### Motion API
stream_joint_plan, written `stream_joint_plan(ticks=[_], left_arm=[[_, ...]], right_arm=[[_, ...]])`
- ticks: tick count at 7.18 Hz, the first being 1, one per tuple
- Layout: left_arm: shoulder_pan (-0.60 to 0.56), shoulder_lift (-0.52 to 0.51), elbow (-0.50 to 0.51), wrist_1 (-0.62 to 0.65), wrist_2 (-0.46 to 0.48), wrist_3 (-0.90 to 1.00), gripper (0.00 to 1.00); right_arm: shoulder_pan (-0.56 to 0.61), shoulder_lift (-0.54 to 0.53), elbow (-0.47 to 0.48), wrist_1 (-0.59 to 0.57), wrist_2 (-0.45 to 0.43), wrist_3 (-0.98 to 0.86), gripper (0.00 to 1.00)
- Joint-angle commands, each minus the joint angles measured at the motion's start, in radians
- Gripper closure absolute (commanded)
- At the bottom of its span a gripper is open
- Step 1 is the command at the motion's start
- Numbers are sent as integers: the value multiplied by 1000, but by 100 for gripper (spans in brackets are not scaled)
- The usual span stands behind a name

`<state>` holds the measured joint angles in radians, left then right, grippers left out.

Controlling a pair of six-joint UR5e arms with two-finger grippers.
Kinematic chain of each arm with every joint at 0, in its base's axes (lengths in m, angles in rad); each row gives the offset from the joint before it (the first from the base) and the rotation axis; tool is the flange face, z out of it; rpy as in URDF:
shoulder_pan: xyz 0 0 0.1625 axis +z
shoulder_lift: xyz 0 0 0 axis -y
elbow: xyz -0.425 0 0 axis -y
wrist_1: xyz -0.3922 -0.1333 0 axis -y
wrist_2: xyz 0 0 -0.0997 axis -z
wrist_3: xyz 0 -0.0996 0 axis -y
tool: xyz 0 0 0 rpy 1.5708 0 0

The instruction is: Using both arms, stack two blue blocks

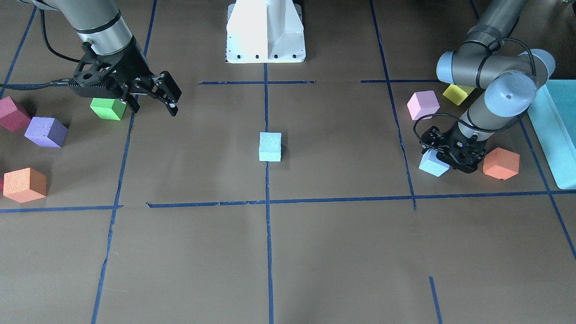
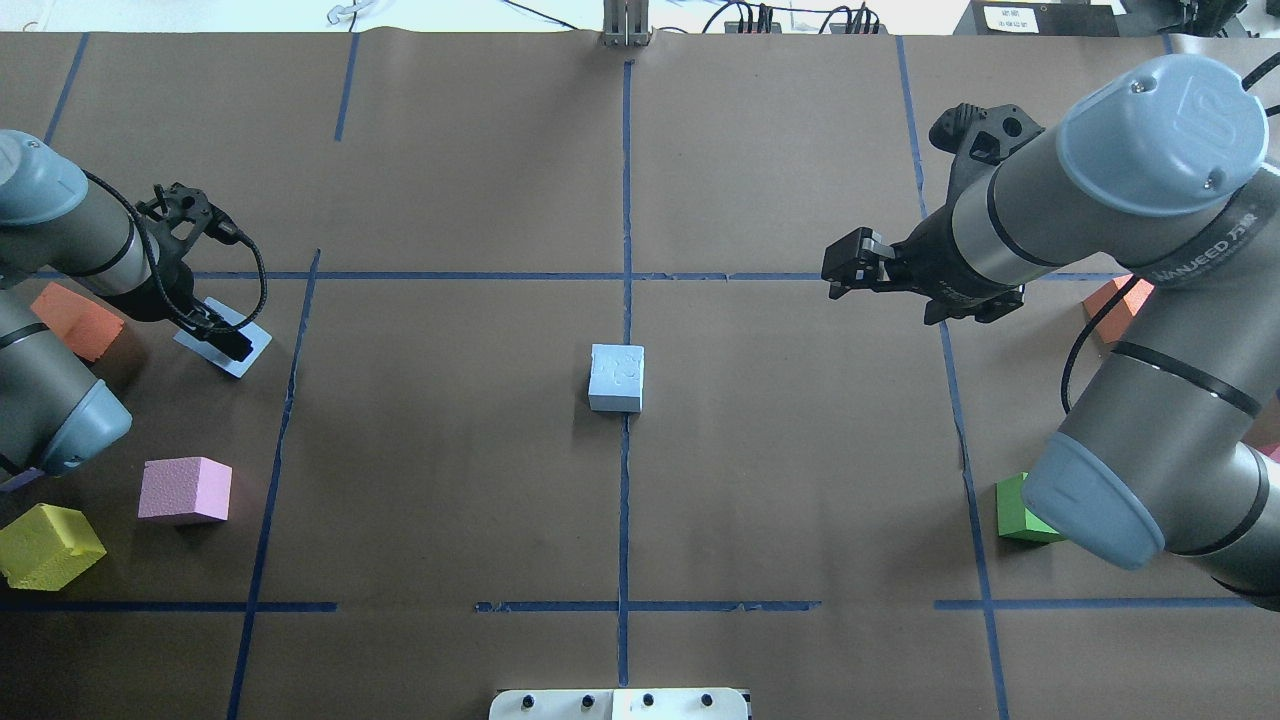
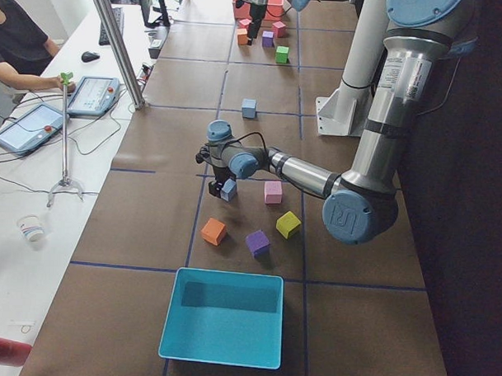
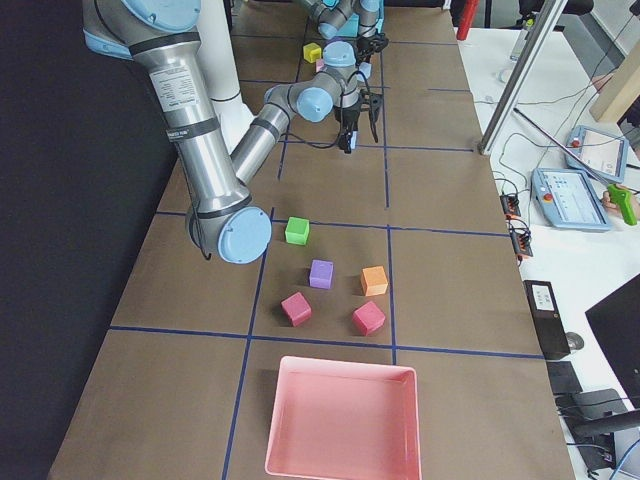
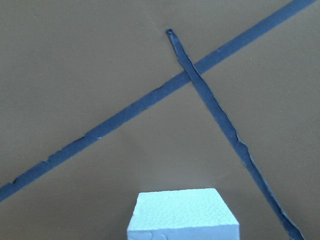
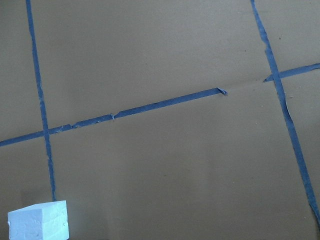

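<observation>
One pale blue block (image 1: 270, 146) sits alone at the table's centre (image 2: 616, 377) and shows at the lower left of the right wrist view (image 6: 37, 222). The second blue block (image 1: 433, 164) rests on the table on my left side (image 2: 240, 355). My left gripper (image 1: 445, 158) is lowered onto it (image 2: 225, 342). The left wrist view shows this block (image 5: 182, 215) close below, with no fingers in sight, so I cannot tell whether the fingers clamp it. My right gripper (image 1: 155, 107) is open and empty, above the table right of centre (image 2: 845, 270).
Pink (image 2: 184, 489), yellow (image 2: 48, 545) and orange (image 2: 75, 320) cubes lie near the left arm. A green cube (image 2: 1020, 510) and an orange one (image 2: 1115, 305) lie under the right arm. A teal box (image 1: 555, 130) and a pink tray (image 4: 342, 420) stand at the table ends.
</observation>
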<state>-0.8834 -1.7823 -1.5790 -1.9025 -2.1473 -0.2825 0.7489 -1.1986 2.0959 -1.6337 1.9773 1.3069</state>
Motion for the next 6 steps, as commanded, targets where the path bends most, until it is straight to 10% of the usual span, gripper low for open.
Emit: stream_joint_plan(ticks=[1,3,4,6], left_arm=[[12,0,13,-3,0,-4,0],[17,0,13,-4,1,5,20],[17,-5,13,-3,0,0,53],[14,-8,-15,0,-2,-13,90]], right_arm=[[-3,0,-7,0,-2,0,0],[-6,1,-10,0,-2,0,0],[-8,-1,-10,0,-2,2,0],[-14,-1,-10,0,-3,6,0]])
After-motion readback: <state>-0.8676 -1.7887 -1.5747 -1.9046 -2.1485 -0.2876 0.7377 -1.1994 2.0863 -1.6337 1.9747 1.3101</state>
